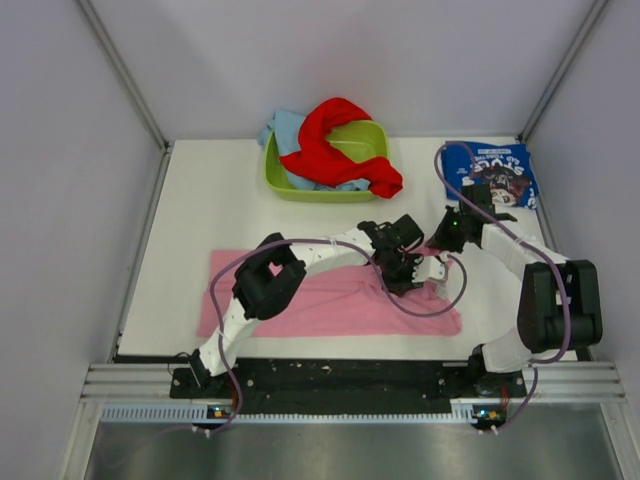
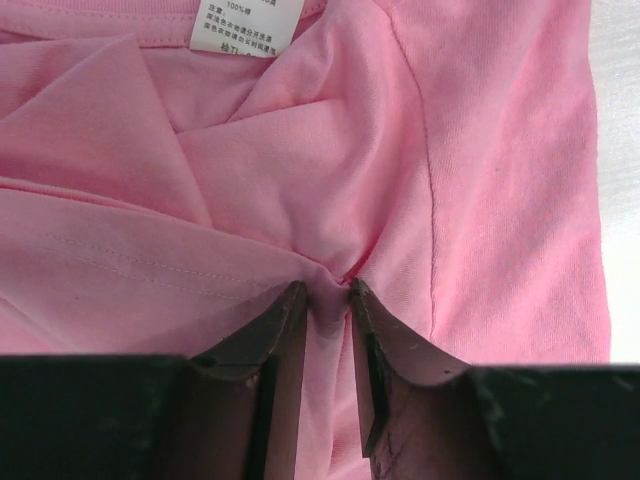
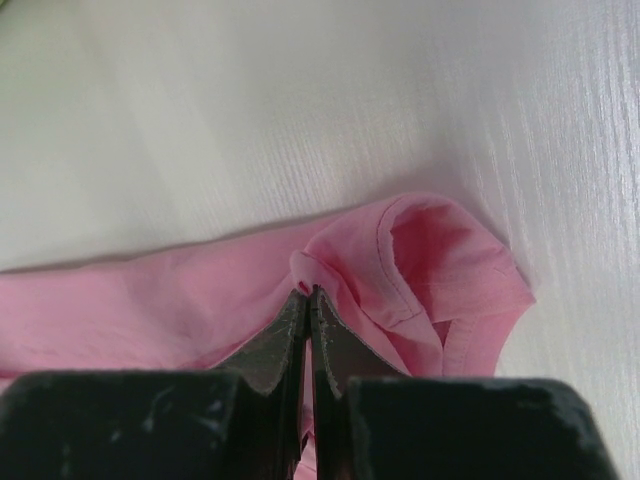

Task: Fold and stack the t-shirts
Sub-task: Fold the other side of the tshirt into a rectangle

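Firmly, left pincer (image 2: 327,290) pinching pink t-shirt (image 2: 480,150), right pincer (image 3: 308,292) clamped on its sleeve (image 3: 440,250), neck label (image 2: 245,25) reading 100%.

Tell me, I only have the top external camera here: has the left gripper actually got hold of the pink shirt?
Observer: Yes, the left wrist view shows the left gripper pinching a bunched fold of the pink t-shirt between its fingertips.
Operator: And the right?
Observer: The right gripper is shut on the shirt's edge, just beside the open sleeve.
Operator: Which end is the left on?
Observer: The collar end; a white care label shows beyond the fold.
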Controlling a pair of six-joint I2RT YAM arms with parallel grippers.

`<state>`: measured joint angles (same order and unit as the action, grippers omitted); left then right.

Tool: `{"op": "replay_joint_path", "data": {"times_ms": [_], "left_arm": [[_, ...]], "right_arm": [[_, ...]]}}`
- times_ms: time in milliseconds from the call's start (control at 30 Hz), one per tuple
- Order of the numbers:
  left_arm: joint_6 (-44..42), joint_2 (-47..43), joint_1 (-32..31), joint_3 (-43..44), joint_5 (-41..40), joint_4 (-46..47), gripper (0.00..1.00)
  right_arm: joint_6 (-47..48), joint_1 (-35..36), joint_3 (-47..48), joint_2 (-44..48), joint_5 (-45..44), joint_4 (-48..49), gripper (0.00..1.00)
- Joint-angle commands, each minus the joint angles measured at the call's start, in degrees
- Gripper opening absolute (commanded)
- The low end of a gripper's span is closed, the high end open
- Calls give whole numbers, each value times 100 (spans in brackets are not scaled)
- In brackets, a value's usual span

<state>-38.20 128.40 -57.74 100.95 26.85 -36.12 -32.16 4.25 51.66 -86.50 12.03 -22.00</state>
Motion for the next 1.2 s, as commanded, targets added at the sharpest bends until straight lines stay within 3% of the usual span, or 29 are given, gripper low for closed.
{"op": "replay_joint_path", "data": {"times_ms": [0,200,433,667,800,933,1167], "left_arm": [[137,-412,17,224,-57,35,30],[251,-403,8,224,-304,114,26],[348,-421,8,250,-277,167,32],[392,-377,-1,347,-180,140,31],[374,-324,-1,382,-101,88,23],[304,-333,-1,400,-13,-35,0],[41,-622,34,286,22,-422,0]], "right_arm": [[70,-82,-68,265,-52,152,0],[105,-91,-60,265,-61,152,0],[122,-117,-68,265,-52,143,0],[149,-118,-68,248,-52,134,0],[149,-118,-86,256,-61,126,0],[166,-126,-77,283,-78,108,0],[175,-135,-95,467,18,-67,0]]}}
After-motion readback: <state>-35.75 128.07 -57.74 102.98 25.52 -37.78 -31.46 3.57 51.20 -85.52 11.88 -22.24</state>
